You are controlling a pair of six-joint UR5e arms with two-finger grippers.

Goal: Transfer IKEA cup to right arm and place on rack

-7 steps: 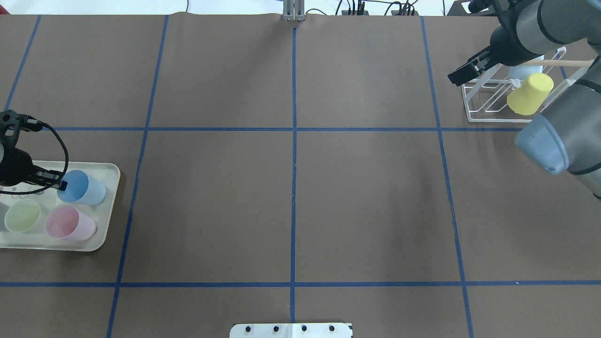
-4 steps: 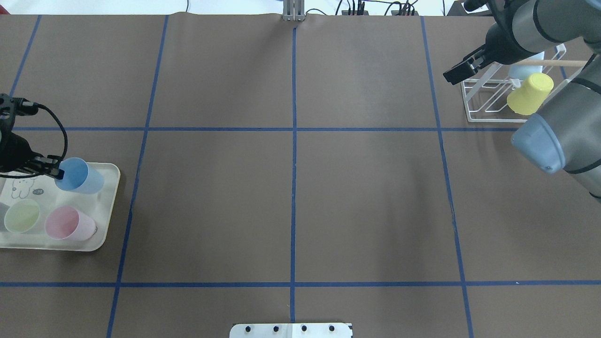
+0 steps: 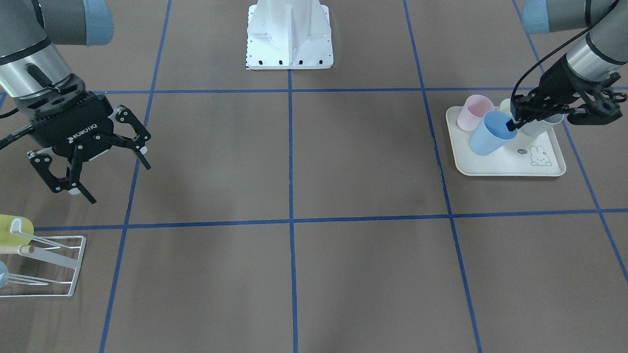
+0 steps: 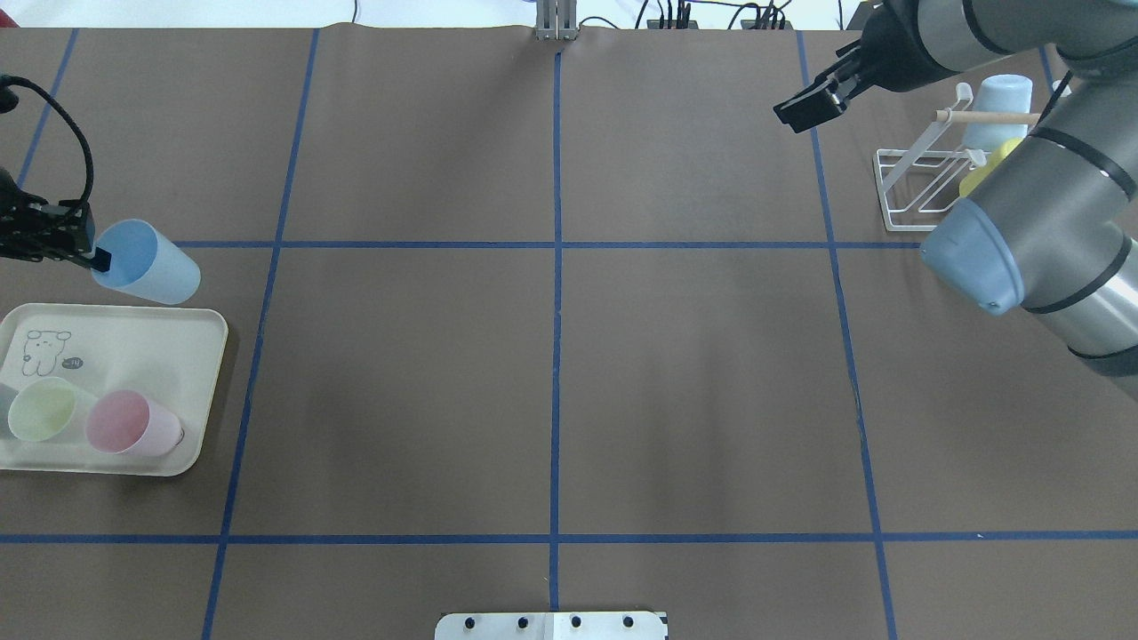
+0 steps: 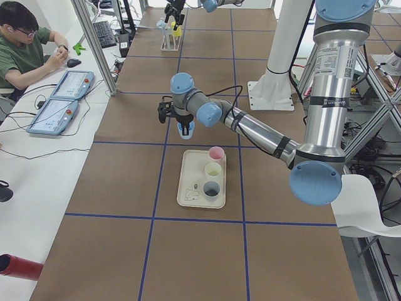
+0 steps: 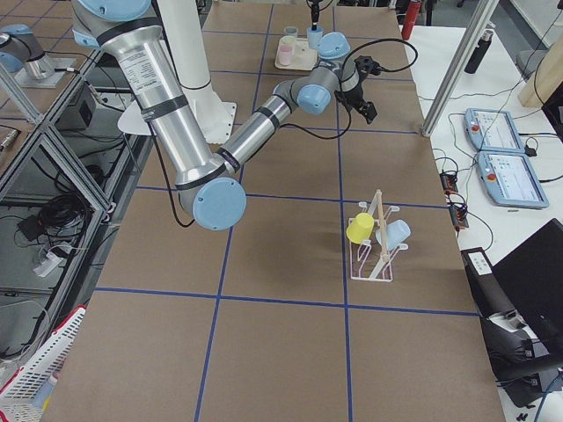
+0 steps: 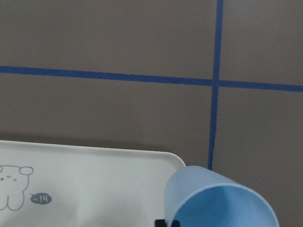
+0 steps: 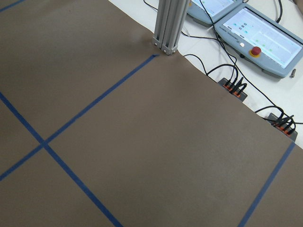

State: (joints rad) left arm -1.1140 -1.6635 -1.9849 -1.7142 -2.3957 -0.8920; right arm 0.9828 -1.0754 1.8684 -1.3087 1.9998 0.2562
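Where the cream tray (image 4: 133, 342) lies nearest the robot with a pink cup (image 4: 124, 422) and a green cup (image 4: 43, 409), the blue IKEA cup (image 4: 147, 262) hangs raised and tilted. The left gripper (image 4: 98, 260) pinches its rim wall. It looks like light, thin, smooth plastic that flexes at the lip. Farther off, near the rack (image 4: 916, 187), the right gripper (image 3: 121, 185) is spread wide and should clasp the mid-body.
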